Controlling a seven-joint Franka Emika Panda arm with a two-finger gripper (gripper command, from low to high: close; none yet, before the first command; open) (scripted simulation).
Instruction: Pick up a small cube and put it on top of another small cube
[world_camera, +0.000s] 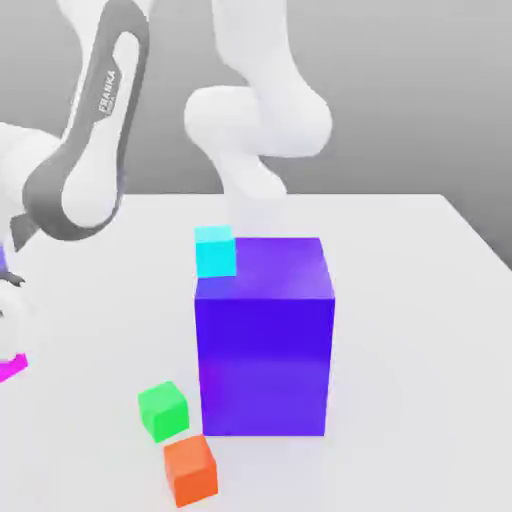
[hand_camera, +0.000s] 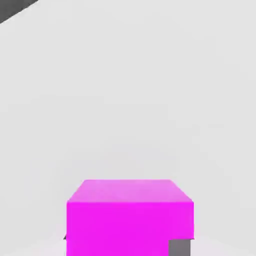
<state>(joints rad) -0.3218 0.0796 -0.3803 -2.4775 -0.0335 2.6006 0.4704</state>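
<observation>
White tabletop, plain grey wall

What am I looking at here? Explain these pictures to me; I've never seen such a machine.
This is a single robot arm with a two-finger gripper. The exterior view comes from a camera off the arm; the hand view, from one on the hand. A big blue-purple block stands on the pale surface, with a cyan cube on top. Nearby lie a green cube and an orange cube. The magenta cube is at the gripper, apparently between its closed-in fingers.
</observation>
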